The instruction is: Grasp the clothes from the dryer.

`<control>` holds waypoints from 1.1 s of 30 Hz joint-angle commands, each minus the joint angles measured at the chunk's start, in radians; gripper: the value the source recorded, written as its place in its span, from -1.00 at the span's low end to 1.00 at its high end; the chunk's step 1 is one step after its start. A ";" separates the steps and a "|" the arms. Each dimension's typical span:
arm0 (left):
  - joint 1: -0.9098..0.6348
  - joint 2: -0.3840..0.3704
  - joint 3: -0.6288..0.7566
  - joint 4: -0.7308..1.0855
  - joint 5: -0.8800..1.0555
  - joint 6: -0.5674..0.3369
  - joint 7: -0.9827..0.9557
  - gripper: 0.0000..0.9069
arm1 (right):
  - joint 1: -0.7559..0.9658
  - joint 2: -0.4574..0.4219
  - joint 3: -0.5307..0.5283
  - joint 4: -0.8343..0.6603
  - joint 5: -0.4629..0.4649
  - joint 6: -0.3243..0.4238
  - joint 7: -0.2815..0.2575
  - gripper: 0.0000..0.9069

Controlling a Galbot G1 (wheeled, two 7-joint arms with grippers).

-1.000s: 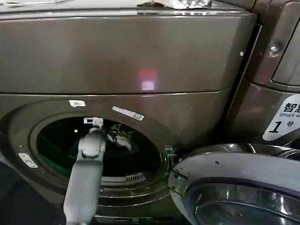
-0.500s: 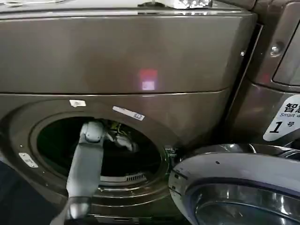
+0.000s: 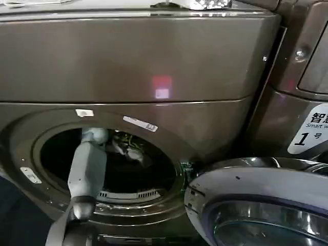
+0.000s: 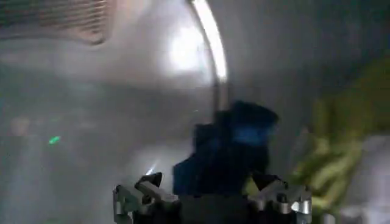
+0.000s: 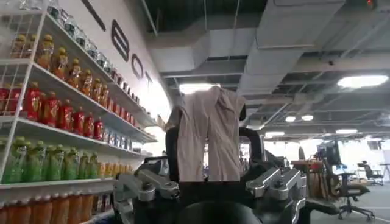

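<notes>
Bronze-grey dryer (image 3: 154,66); blue, yellow-green clothes (image 4: 234,149)

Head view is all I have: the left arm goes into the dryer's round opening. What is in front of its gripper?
Observer: A dark blue cloth lies straight ahead of the left gripper, inside the dryer.
Operator: Anything else near it?
Observer: A yellow-green cloth lies beside the blue one.
Operator: And the right arm?
Observer: The right gripper points up toward a ceiling, with a pale cloth hanging at it.
</notes>
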 commanded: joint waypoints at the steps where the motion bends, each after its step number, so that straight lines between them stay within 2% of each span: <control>1: -0.074 0.017 0.000 0.060 0.132 -0.272 0.443 1.00 | 0.000 0.002 -0.007 0.000 -0.006 0.006 0.001 1.00; 19: -0.101 0.061 0.019 0.120 0.141 -0.216 0.440 1.00 | 0.008 0.003 -0.024 -0.006 -0.019 0.013 -0.003 1.00; 26: -0.113 0.074 0.025 0.158 0.133 -0.149 0.336 1.00 | 0.013 0.008 -0.033 -0.003 -0.022 0.017 -0.005 1.00; 33: -0.133 0.084 0.027 0.274 0.110 -0.131 0.258 1.00 | 0.012 0.007 -0.037 -0.002 -0.023 0.019 -0.006 1.00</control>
